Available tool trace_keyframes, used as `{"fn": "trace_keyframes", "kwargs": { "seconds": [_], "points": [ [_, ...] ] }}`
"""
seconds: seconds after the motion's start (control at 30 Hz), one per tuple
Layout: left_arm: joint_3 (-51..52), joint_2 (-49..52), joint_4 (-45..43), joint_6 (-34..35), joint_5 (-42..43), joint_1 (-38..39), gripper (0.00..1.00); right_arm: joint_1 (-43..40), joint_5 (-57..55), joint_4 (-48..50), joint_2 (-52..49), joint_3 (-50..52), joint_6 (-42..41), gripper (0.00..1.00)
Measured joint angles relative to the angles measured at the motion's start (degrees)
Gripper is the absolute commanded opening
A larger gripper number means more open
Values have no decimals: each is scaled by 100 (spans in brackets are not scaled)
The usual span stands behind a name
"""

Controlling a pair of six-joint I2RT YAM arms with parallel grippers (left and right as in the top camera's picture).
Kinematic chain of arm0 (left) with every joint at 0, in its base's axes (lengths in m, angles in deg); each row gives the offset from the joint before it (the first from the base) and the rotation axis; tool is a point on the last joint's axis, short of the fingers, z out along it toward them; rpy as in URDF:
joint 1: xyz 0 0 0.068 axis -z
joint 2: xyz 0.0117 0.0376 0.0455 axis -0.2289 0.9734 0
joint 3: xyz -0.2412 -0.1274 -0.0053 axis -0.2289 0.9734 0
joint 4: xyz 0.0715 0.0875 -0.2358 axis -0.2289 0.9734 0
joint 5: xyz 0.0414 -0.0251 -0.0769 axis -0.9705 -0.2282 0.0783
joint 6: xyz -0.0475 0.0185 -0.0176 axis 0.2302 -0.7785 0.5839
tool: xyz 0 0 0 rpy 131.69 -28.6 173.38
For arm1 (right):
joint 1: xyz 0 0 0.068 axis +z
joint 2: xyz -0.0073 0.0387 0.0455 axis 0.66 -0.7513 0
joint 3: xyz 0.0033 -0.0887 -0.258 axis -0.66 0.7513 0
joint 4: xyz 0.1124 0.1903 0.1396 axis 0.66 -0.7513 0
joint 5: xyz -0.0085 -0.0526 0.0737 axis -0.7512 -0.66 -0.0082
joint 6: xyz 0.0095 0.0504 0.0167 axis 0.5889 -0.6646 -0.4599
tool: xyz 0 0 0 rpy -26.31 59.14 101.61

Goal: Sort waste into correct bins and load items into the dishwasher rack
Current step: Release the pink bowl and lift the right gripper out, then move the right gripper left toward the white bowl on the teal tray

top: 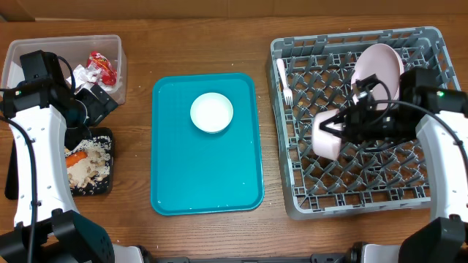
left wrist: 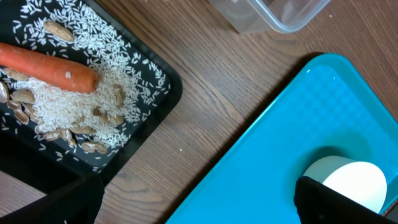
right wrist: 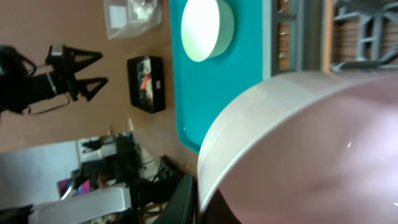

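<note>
A small pale pink round bowl [top: 326, 136] is being gripped by its rim in the closed right tool [top: 341, 128]. It is being held tilted on its side over the middle of the large square grey plastic dishwasher rack [top: 292, 183]; whether it is touching the pegs cannot be told. Just behind this tool, a pale pink round plate [top: 378, 67] is being propped upright near the rack's far edge. A white plastic fork [top: 284, 79] is being carried along the rack's left edge, well apart from the tool. The peg rows in front of the tool are being shown bare.

The left tool [top: 93, 108] is being held with its jaws spread wide above the brown wooden surface [left wrist: 236, 106]. On one side of it is the corner of the shallow black rectangular tray [left wrist: 163, 84], where an orange carrot [left wrist: 50, 67], pale nuts [left wrist: 22, 96] and rice-like grains [left wrist: 68, 106] are being contained. On the other is the edge of the flat teal plastic serving tray [left wrist: 280, 124], where a small white bowl [left wrist: 348, 180] is being carried. Just beyond the tool, a red crinkly wrapper [top: 102, 67] and crumpled white tissue [top: 82, 75] are being held in the clear rectangular plastic tub [top: 18, 55].
</note>
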Motion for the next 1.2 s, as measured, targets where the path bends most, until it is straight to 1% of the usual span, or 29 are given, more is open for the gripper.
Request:
{"fn": "trace_keyframes", "kwargs": {
  "seconds": [0.13,0.2,0.33,0.5,0.67,0.73,0.77,0.8,0.87,0.9,1.0,1.17,1.2],
  "points": [
    [0,0,0,0,-2,0,100,0,608,848,15,699,286,4],
    [0,0,0,0,0,0,100,-2,785,1202,17,855,334,4],
    [0,0,0,0,0,0,100,-2,990,1569,22,1045,374,4],
    [0,0,2,0,0,0,100,-68,765,1587,22,1067,245,4],
    [0,0,0,0,0,0,100,-328,529,1561,22,1067,-96,4],
    [0,0,0,0,0,0,100,-448,481,1534,22,1067,-214,7],
    [0,0,0,0,0,0,100,-553,468,1478,22,1067,-289,11],
    [0,0,2,0,0,0,100,-608,450,1443,24,1067,-323,13],
    [0,0,2,2,0,0,100,-796,321,1390,28,1067,-413,15],
    [0,0,0,2,0,0,100,-892,170,1346,37,1040,-557,19],
    [0,0,2,15,0,0,100,-929,-229,1224,66,887,-822,20],
    [0,0,0,15,0,0,100,-935,-1596,874,66,433,-1429,22],
    [0,0,0,15,0,0,100,-938,-2105,728,66,330,-1598,22]
  ]
}}
